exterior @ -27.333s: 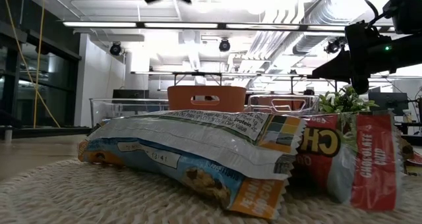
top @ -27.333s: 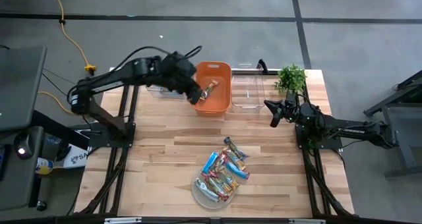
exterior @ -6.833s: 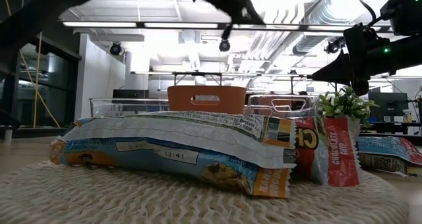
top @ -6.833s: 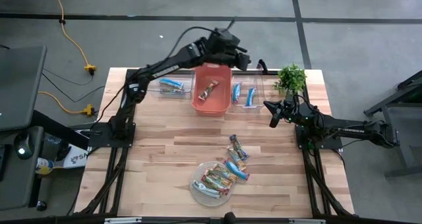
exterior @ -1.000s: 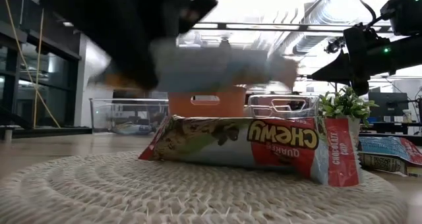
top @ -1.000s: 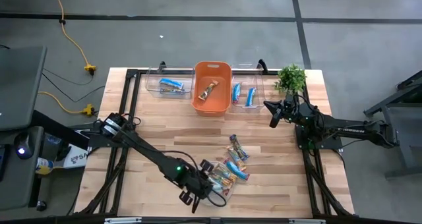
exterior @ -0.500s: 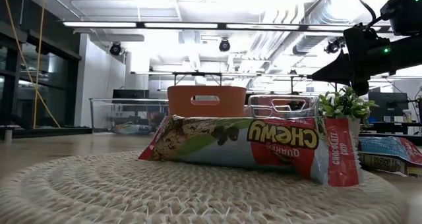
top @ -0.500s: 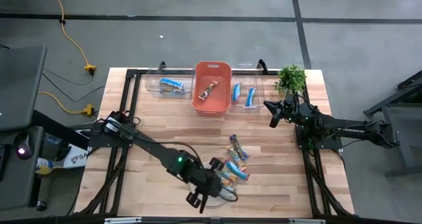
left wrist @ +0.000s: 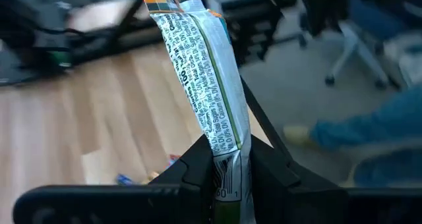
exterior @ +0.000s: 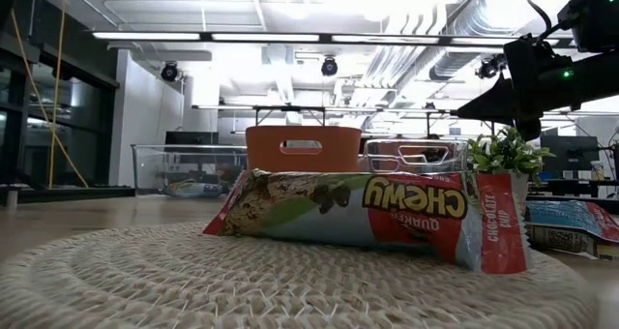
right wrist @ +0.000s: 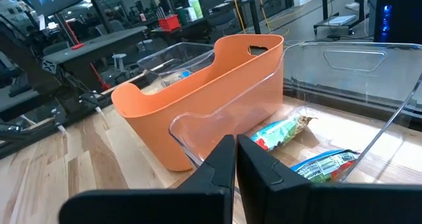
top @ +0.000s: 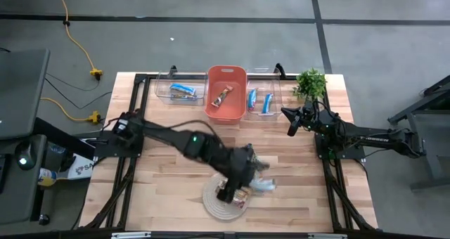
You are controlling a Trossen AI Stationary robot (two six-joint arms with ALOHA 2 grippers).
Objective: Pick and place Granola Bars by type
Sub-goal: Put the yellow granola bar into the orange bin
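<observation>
Left gripper [left wrist: 227,174] pinched shut on a white-and-blue granola bar [left wrist: 208,85], raised over the woven mat [top: 218,200] at the table's six o'clock. More granola bars [top: 245,193] lying on the mat, one of them red, green and white. Others already sorted into the clear bins [top: 183,91] and orange bin [top: 226,91] at twelve o'clock. Right gripper [right wrist: 236,161] closed on nothing, parked at two o'clock beside the plant [top: 310,83].

An orange bin [top: 226,93] stands between two clear bins [top: 177,93] [top: 263,98], near a small plant [top: 310,82].
</observation>
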